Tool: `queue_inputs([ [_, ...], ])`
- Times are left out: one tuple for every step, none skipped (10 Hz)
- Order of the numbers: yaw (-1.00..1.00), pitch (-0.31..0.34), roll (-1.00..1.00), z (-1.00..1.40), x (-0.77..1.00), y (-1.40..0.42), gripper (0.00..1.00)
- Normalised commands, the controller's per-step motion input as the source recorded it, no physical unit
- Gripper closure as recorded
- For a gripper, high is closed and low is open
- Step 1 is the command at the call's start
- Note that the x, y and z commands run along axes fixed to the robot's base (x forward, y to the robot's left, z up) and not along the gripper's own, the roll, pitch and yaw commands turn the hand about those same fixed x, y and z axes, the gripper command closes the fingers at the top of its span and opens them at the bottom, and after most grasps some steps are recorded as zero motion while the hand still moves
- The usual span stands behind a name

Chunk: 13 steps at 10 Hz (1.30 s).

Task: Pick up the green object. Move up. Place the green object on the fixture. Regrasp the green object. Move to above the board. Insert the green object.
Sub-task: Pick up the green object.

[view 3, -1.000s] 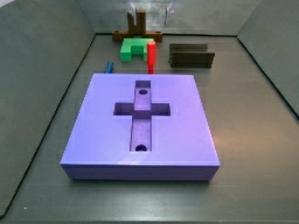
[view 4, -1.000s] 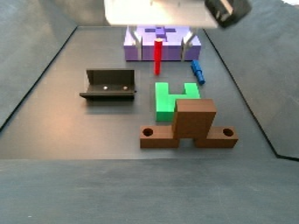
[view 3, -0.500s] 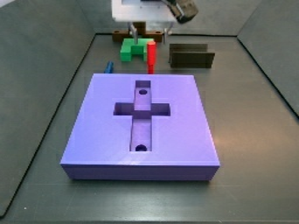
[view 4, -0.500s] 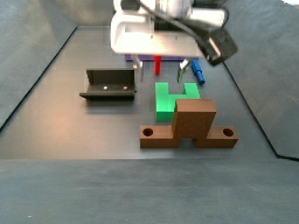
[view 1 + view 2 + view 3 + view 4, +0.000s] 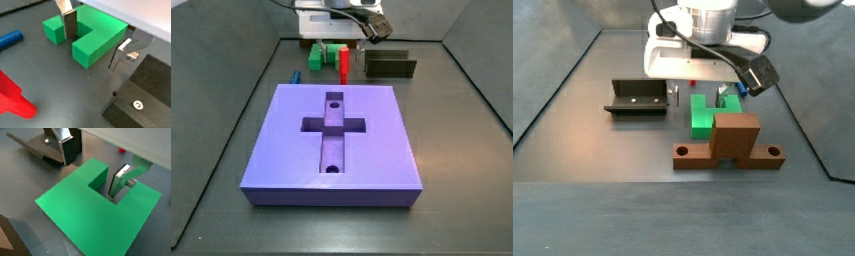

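Lowered since half a second ago, the gripper (image 5: 708,97) now sits right over the green object (image 5: 710,112) at mid-frame in a side view, just behind the brown wooden stand (image 5: 730,143), while the piece itself has not shifted on the bench (image 5: 593,200). Its jaws are spread, one finger (image 5: 119,179) down in the central notch and the other (image 5: 69,26) by an outer arm of the green object in both wrist views, not yet pinching it. Farther back lie the fixture (image 5: 636,96) at left, the blue peg (image 5: 739,82), the red peg (image 5: 344,64) and the board (image 5: 333,145); no writing is readable.
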Motion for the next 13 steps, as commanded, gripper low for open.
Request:
queue_inputs([
  [0.0, -0.039, -0.07, -0.31, 0.0, 0.01, 0.0],
  [0.0, 0.0, -0.02, 0.0, 0.0, 0.0, 0.0],
  [0.0, 0.0, 0.03, 0.0, 0.0, -0.11, 0.0],
  [-0.08, 0.0, 0.0, 0.0, -0.06, 0.0, 0.0],
  [-0.01, 0.0, 0.0, 0.0, 0.0, 0.0, 0.0],
  [0.0, 0.0, 0.0, 0.0, 0.0, 0.0, 0.0],
  [0.0, 0.0, 0.0, 0.0, 0.0, 0.0, 1.0],
  [0.0, 0.0, 0.0, 0.0, 0.0, 0.0, 1.0],
  [0.0, 0.0, 0.0, 0.0, 0.0, 0.0, 1.0],
  [0.0, 0.0, 0.0, 0.0, 0.0, 0.0, 1.0],
  [0.0, 0.0, 0.0, 0.0, 0.0, 0.0, 1.0],
  [0.0, 0.0, 0.0, 0.0, 0.0, 0.0, 1.0],
  [0.0, 0.0, 0.0, 0.0, 0.0, 0.0, 1.0],
])
